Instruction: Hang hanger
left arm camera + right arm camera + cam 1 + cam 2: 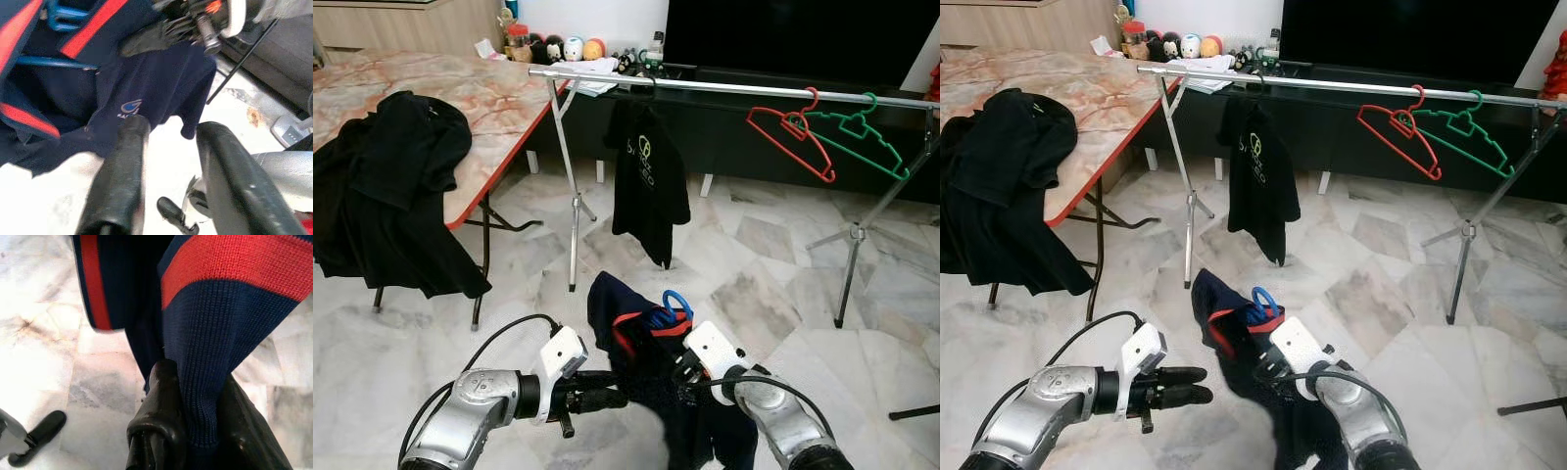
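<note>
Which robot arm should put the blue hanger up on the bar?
Probably the right. The right gripper is already shut on the shirt with the blue hanger inside, below the rail. The left gripper is open and holds nothing.

From head height we look forward and down through both eye views, which share the clothes rail [724, 88] across the upper frame and the marble floor [754, 294]. Our wrist views sit very close to the navy shirt [161, 83].
</note>
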{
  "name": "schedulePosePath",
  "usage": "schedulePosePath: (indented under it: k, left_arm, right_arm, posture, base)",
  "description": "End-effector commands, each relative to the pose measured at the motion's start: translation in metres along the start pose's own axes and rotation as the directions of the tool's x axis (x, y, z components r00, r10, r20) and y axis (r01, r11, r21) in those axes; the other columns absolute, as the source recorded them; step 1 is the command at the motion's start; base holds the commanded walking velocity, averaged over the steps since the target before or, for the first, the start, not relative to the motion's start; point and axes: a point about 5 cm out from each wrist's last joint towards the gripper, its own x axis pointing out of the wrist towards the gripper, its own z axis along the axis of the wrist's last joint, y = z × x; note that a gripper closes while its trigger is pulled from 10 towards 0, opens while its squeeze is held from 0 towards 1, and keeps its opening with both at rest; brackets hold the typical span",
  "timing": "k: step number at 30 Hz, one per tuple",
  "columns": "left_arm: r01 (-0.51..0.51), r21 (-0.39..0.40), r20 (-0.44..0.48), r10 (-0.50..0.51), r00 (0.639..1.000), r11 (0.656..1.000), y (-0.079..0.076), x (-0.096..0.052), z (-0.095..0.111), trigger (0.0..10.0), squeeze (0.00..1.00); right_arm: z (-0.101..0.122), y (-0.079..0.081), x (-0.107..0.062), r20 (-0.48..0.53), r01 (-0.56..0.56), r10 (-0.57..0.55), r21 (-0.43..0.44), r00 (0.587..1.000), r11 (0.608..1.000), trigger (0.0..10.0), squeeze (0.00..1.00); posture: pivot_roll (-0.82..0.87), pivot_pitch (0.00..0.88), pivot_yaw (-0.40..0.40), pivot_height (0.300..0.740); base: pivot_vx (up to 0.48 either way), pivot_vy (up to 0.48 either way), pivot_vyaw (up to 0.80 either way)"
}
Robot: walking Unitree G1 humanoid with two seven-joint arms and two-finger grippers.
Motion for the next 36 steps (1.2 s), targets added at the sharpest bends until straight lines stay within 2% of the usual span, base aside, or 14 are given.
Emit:
schedulePosePath:
  k: [1, 3, 5, 11, 15, 17, 22, 25, 28, 36]
  left_arm:
    - [-0.03, 0.027, -0.016, 0.03, 0.999, 0.999, 0.003, -0.008, -0.001, 10.0, 1.0]
    - [-0.044, 0.038, -0.028, 0.045, 0.999, 0.998, 0.004, -0.013, -0.002, 10.0, 1.0]
    - [-0.055, 0.045, -0.042, 0.057, 0.997, 0.997, 0.006, -0.02, -0.002, 10.0, 1.0]
    - [-0.174, 0.124, -0.044, 0.18, 0.983, 0.977, 0.025, -0.043, 0.007, 10.0, 1.0]
    - [-0.175, 0.132, -0.037, 0.181, 0.983, 0.976, 0.027, -0.045, 0.01, 10.0, 1.0]
    - [-0.117, 0.133, -0.043, 0.123, 0.991, 0.984, 0.023, -0.042, 0.012, 10.0, 1.0]
    - [-0.098, 0.147, -0.064, 0.109, 0.992, 0.984, 0.026, -0.039, 0.009, 10.0, 1.0]
    - [-0.064, 0.199, -0.114, 0.089, 0.989, 0.978, 0.028, -0.034, 0.007, 10.0, 1.0]
    - [0.02, 0.18, -0.073, -0.007, 0.997, 0.983, 0.018, -0.023, 0.013, 10.0, 1.0]
    - [0.179, 0.177, -0.11, -0.161, 0.981, 0.968, 0.005, -0.009, 0.01, 10.0, 1.0]
  right_arm:
    - [0.002, 0.001, -0.003, 0.036, -0.067, 0.07, -0.064, 0.997, 0.996, 0.0, 0.0]
    - [-0.006, 0.002, -0.01, 0.014, -0.146, 0.15, -0.155, 0.989, 0.977, 0.0, 0.0]
    - [-0.011, 0.001, -0.017, 0.002, -0.2, 0.205, -0.196, 0.979, 0.96, 0.0, 0.0]
    - [-0.025, -0.012, -0.037, -0.029, -0.304, 0.307, -0.249, 0.951, 0.919, 0.0, 0.0]
    - [-0.026, -0.012, -0.04, -0.028, -0.329, 0.333, -0.256, 0.943, 0.909, 0.0, 0.0]
    - [-0.027, -0.009, -0.041, -0.047, -0.367, 0.37, -0.291, 0.928, 0.884, 0.0, 0.0]
    - [-0.025, -0.001, -0.04, -0.031, -0.428, 0.439, -0.293, 0.898, 0.855, 0.0, 0.0]
    - [-0.022, 0.004, -0.04, -0.003, -0.468, 0.49, -0.3, 0.872, 0.831, 0.0, 0.0]
    - [-0.022, 0.007, -0.042, -0.004, -0.509, 0.53, -0.288, 0.848, 0.811, 0.0, 0.0]
    - [-0.013, 0.01, -0.037, 0.016, -0.523, 0.556, -0.318, 0.831, 0.791, 0.0, 0.0]
  posture:
    - [0.06, 0.062, -0.007, 0.74]
    - [0.06, 0.059, -0.008, 0.74]
    - [0.06, 0.054, -0.011, 0.74]
    - [0.06, 0.046, -0.008, 0.74]
    - [0.06, 0.048, -0.008, 0.74]
    - [0.06, 0.062, -0.009, 0.74]
    - [0.06, 0.072, -0.007, 0.74]
    - [0.06, 0.075, -0.004, 0.74]
    - [0.05, 0.084, -0.002, 0.74]
    - [0.05, 0.089, -0.004, 0.74]
  base:
    - [0.0, 0.0, 0.0]
    - [0.0, 0.0, 0.0]
    - [0.0, 0.0, 0.0]
    - [0.0, 0.0, 0.0]
    - [0.0, 0.0, 0.0]
    - [0.0, 0.0, 0.0]
    - [0.0, 0.0, 0.0]
    - [0.0, 0.0, 0.0]
    - [0.0, 0.0, 0.0]
    - [0.0, 0.0, 0.0]
